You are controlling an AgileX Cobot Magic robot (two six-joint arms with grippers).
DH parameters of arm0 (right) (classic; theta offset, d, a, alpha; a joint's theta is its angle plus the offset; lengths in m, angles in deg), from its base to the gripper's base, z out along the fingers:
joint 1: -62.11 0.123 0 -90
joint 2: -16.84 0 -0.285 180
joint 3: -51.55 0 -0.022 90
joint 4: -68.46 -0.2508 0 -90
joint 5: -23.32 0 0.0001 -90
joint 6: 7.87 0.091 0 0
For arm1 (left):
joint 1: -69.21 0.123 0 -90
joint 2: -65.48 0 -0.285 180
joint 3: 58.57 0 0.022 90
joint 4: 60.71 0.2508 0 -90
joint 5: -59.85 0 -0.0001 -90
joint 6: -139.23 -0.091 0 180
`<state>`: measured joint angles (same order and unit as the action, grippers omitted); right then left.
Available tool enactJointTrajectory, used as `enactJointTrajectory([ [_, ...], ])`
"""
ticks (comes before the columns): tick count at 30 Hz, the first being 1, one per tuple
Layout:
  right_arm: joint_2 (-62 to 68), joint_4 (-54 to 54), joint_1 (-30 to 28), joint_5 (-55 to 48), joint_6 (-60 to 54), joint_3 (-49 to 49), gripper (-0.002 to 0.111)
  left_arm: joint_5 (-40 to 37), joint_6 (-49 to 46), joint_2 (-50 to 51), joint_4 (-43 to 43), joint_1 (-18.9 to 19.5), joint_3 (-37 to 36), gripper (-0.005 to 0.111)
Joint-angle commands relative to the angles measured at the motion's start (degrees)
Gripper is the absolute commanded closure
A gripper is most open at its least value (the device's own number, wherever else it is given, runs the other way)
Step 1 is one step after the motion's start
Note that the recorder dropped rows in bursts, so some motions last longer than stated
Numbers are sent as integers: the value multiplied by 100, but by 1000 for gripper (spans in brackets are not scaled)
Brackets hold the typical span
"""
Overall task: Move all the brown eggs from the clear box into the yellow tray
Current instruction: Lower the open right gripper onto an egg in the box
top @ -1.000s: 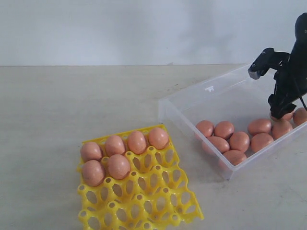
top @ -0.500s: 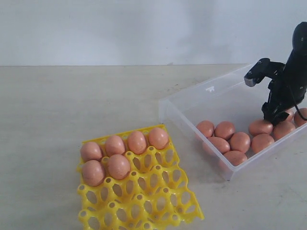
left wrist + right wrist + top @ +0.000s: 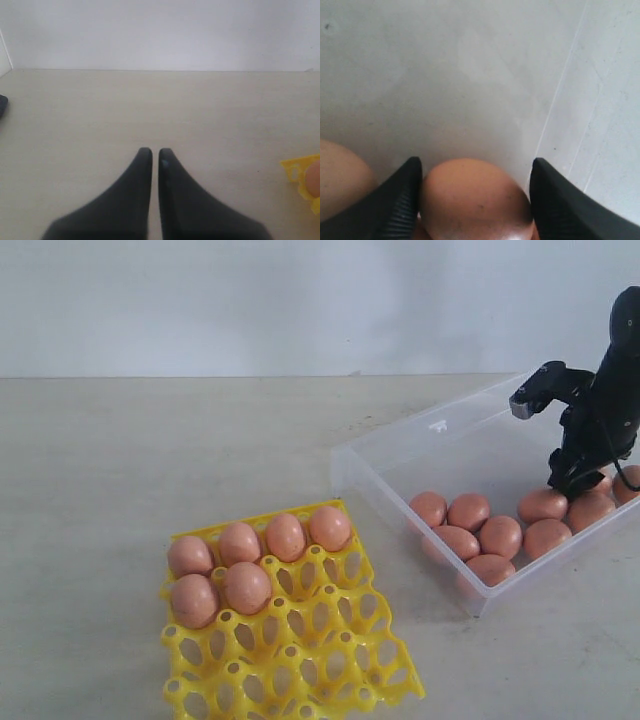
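Note:
Six brown eggs (image 3: 240, 543) fill cups at the far side of the yellow tray (image 3: 330, 660). Several more brown eggs (image 3: 499, 536) lie along the near wall of the clear box (image 3: 440, 440). My right gripper (image 3: 570, 480) reaches down into the box among the eggs on the right. In the right wrist view the gripper (image 3: 476, 162) straddles one egg (image 3: 475, 200); one finger touches its side and the other stands a sliver off. A second egg (image 3: 340, 175) lies beside it. My left gripper (image 3: 151, 150) is shut and empty over bare table.
A corner of the yellow tray (image 3: 295, 170) with an egg (image 3: 314, 180) shows at the edge of the left wrist view. The box's clear wall (image 3: 560, 100) runs close beside the right gripper. The pale table (image 3: 150, 460) stretches to a white back wall.
The right gripper moved left and lower inside the box, settling round an egg. Its jaws have narrowed. The eggs in the tray have not moved.

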<state>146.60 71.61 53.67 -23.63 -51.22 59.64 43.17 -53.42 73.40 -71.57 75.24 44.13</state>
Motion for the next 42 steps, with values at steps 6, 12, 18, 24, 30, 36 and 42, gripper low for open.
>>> enactJointTrajectory([
  [6,-14,-143,-35,533,705,-20,108,40,-41,-14,-29,18,8,103],
  [12,-14,-1182,-35,872,749,-20,108,40,-41,-14,-29,18,8,103],
  [18,-14,-1190,-35,948,751,-20,108,40,-41,-14,-29,18,8,103],
  [24,-14,-1163,-35,994,751,-20,82,40,-41,-14,-29,18,8,103],
  [30,-14,-1163,-35,970,786,-20,63,40,-41,-14,-29,18,8,103],
  [36,-14,-1163,-35,738,1194,-6,62,40,-41,-14,-29,18,8,103],
  [42,-14,-986,-35,496,1241,-6,62,40,-41,-14,-29,18,8,103],
])
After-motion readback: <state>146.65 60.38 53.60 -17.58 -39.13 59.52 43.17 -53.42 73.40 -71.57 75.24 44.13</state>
